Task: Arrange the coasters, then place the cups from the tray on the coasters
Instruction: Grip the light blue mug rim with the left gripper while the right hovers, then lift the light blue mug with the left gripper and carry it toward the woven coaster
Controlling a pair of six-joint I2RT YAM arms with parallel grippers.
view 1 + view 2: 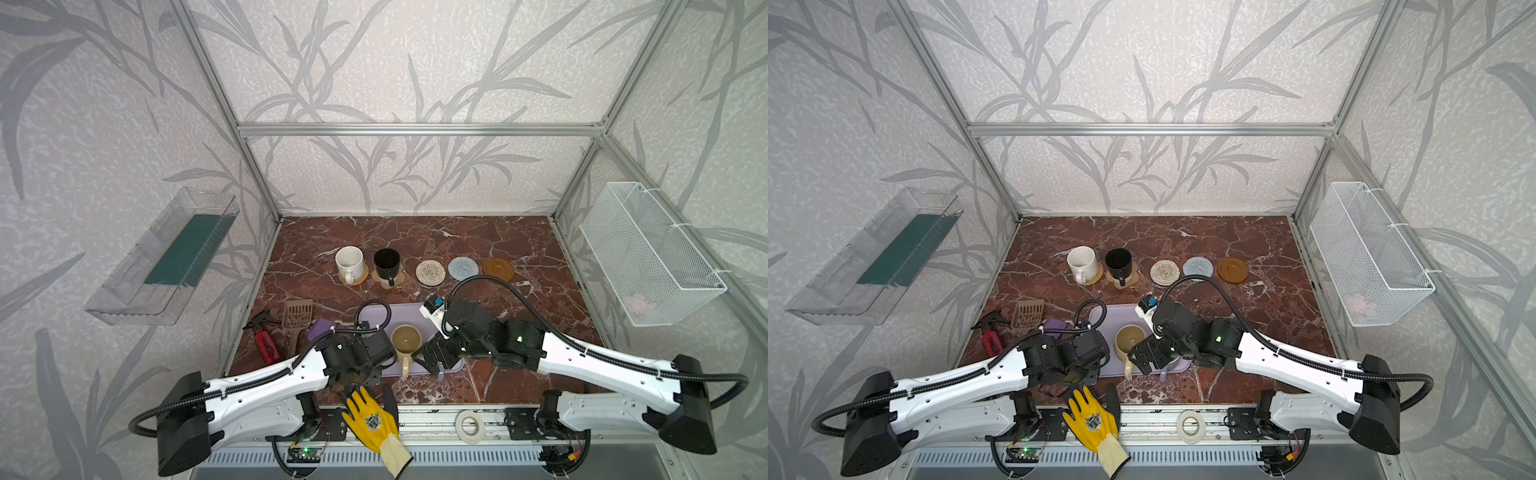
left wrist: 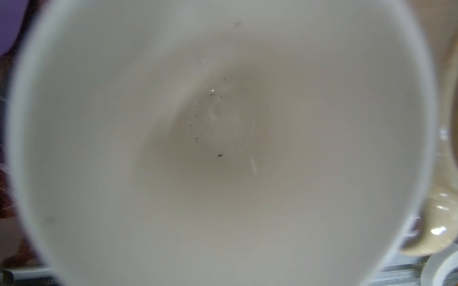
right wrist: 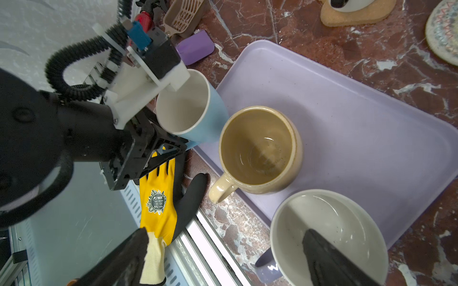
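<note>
Both top views: high at the front of the table [image 1: 415, 237], facing down and back, nearly alike. Left wrist: very close, straight into blue mug [image 2: 223, 148]. Right wrist: near, overhead; shares tray [image 3: 347, 111], cream mug [image 3: 257, 148] with top views.

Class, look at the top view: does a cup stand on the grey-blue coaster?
No: in a top view the grey-blue coaster lies bare, with nothing on it.

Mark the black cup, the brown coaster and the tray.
black cup [image 1: 387, 262]: a top view, inside its opening.
brown coaster [image 1: 498, 266]: a top view, centre of the disc.
tray [image 3: 347, 118]: right wrist view, bare floor.
</note>
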